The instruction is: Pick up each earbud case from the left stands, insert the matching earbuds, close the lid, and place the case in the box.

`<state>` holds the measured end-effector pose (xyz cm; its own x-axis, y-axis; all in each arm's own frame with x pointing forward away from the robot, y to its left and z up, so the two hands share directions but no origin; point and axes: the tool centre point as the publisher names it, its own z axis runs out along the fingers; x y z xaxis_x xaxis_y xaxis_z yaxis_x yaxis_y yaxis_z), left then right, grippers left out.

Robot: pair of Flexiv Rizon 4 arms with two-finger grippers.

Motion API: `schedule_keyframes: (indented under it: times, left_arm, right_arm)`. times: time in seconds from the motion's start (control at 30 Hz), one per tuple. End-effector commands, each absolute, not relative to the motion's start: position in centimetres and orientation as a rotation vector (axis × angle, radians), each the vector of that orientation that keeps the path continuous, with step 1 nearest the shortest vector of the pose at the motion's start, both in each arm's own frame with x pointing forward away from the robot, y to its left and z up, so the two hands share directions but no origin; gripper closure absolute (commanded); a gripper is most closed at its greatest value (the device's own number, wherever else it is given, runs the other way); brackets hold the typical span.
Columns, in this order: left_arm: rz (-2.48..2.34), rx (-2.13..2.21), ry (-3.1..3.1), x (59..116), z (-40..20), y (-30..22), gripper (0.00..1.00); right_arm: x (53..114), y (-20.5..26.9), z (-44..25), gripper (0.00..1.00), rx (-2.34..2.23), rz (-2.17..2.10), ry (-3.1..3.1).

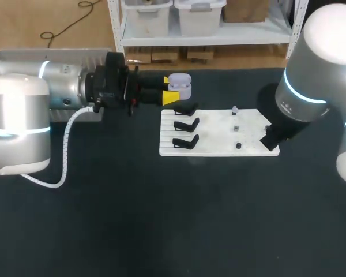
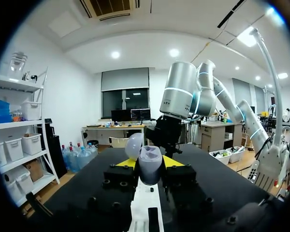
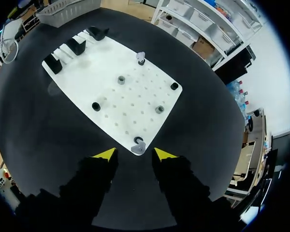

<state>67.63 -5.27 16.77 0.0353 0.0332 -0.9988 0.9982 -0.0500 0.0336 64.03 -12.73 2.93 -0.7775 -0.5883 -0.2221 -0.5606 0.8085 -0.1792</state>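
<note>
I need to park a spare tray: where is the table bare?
The table on the near side of the white board is bare. Crowded: the board's stands and pegs, its far left corner where the left gripper holds the earbud case, and its right end under the right gripper.

Left arm (image 1: 63,86) jaws clamped, right arm (image 1: 314,81) jaws apart
</note>
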Motion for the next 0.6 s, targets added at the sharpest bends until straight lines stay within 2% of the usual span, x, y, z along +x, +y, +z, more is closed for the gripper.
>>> schedule_keyframes:
  times: [0.03, 0.13, 0.3, 0.6]
  left_arm:
    - [-1.198, 1.283, 1.184, 67.4, 16.7, -5.2, 1.00]
    - [-1.198, 1.283, 1.184, 67.4, 16.7, -5.2, 1.00]
    - [-1.198, 1.283, 1.184, 67.4, 16.7, -5.2, 1.00]
    - [-1.198, 1.283, 1.184, 67.4, 16.7, -5.2, 1.00]
  right_arm:
    - [64.2, -12.8, 2.4, 0.56, -0.865, -0.191, 2.698]
    - [64.5, -12.9, 2.2, 0.54, -0.847, -0.223, 2.683]
    - [64.9, -13.1, 2.0, 0.57, -0.830, -0.241, 2.675]
    - [65.3, -13.5, 1.5, 0.57, -0.812, -0.248, 2.679]
